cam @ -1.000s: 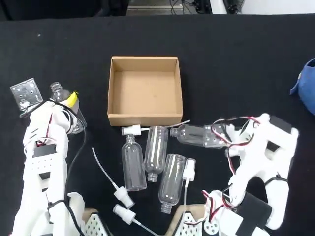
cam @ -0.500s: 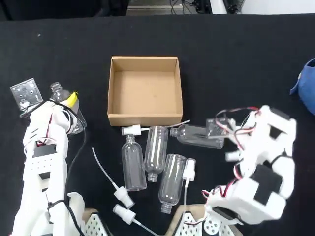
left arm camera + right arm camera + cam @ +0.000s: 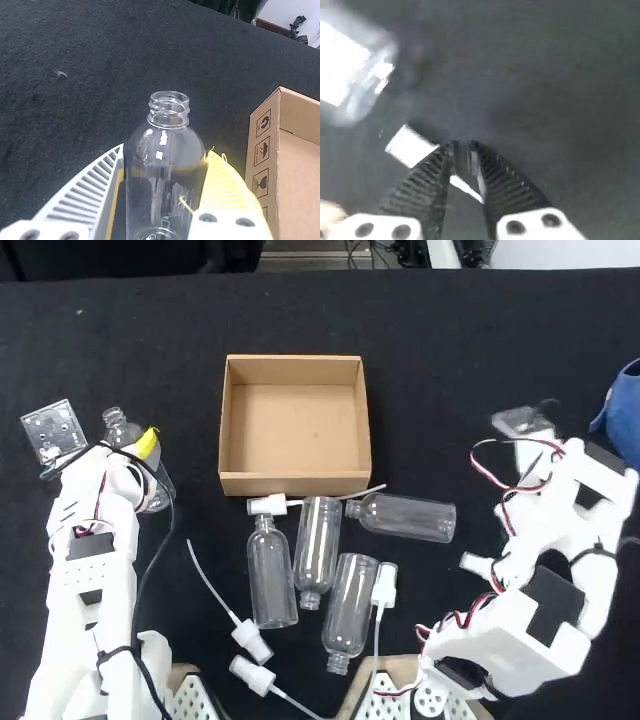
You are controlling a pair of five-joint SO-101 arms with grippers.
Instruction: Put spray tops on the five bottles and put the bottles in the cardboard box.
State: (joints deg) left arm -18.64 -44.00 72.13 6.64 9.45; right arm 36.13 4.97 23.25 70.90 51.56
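My left gripper [image 3: 166, 151] is shut on an upright clear bottle [image 3: 165, 150] with an open neck and no top. In the high view that left gripper [image 3: 137, 462] stands left of the cardboard box [image 3: 228, 425], which has nothing in it. Several topless clear bottles lie in front of the box, one [image 3: 405, 517] by its front right corner, and others [image 3: 318, 543] [image 3: 271, 570] [image 3: 350, 605] beside it. White spray tops [image 3: 267, 505] [image 3: 385, 585] [image 3: 250, 638] lie among them. My right gripper [image 3: 461, 148] hangs low over a white spray top, its fingers nearly together and holding nothing. The right arm [image 3: 560, 530] reaches down at the right.
A blue object [image 3: 622, 425] sits at the table's right edge. Another spray top [image 3: 252, 676] with a thin tube lies near the front edge between the arm bases. Black tabletop [image 3: 450, 350] stretches behind and right of the box.
My right gripper moved a little to the right, away from the bottle by the box's front right corner, and closed. That bottle stays lying there. The left arm kept still.
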